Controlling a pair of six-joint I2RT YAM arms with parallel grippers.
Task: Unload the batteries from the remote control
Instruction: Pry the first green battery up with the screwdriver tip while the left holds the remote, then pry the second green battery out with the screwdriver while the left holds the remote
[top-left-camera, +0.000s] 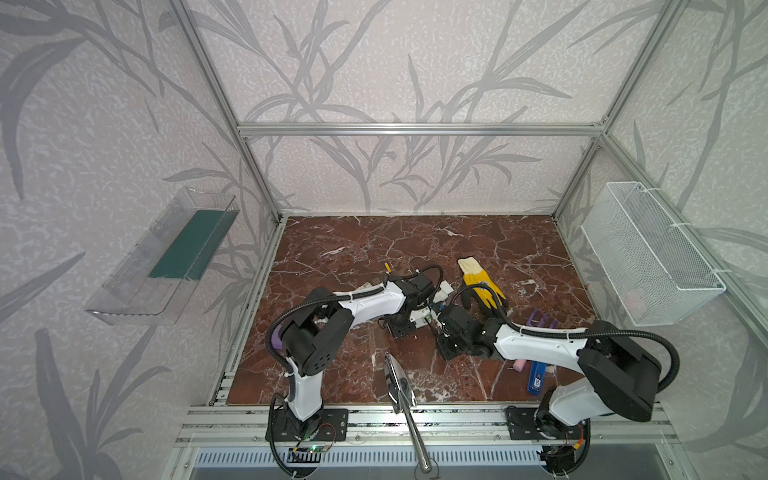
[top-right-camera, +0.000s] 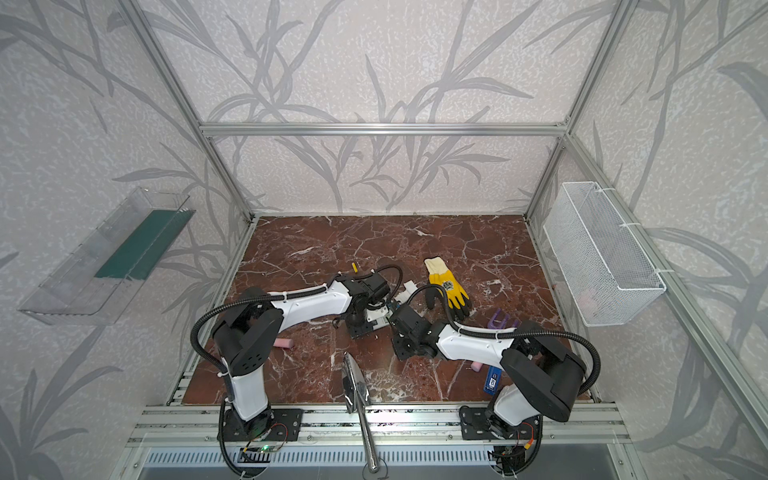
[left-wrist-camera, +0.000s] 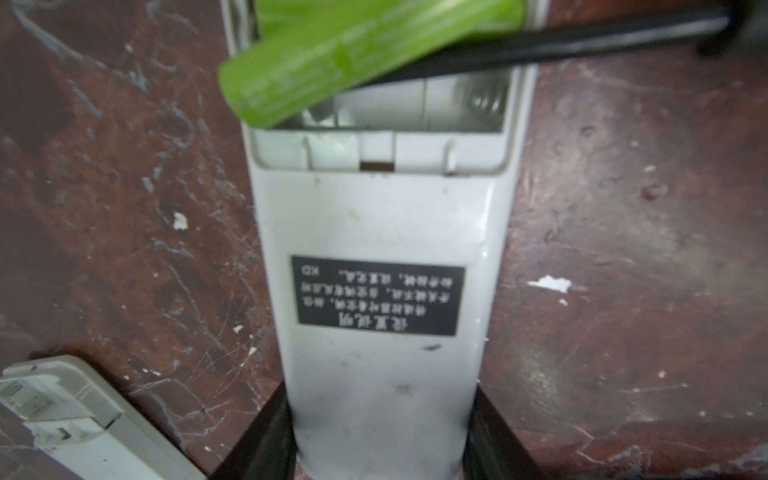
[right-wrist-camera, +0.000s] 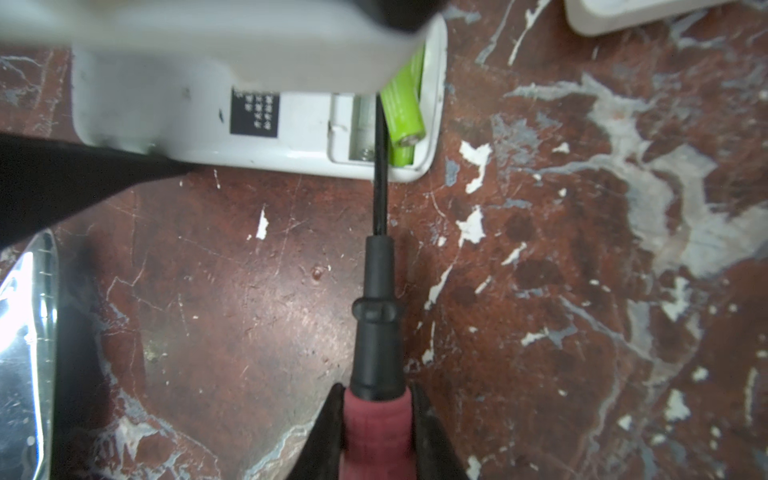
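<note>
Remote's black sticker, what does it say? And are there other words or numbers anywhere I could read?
"KD": on the black label on the white remote, seen upside down.
Rest of that label: white Chinese lines, too blurred to read.
On the green battery: faint print, blurred.
On the blue object: a white label, too small to read.
On the glove: a round emblem, too small to read.

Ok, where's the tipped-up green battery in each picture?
Both top views: hidden, can't be made out.
Left wrist view: the green battery tips up out of the open bay of the remote, against the screwdriver shaft.
Right wrist view: the green battery sits in that bay, beside the shaft.
Shared landmark: the black label on the remote.
</note>
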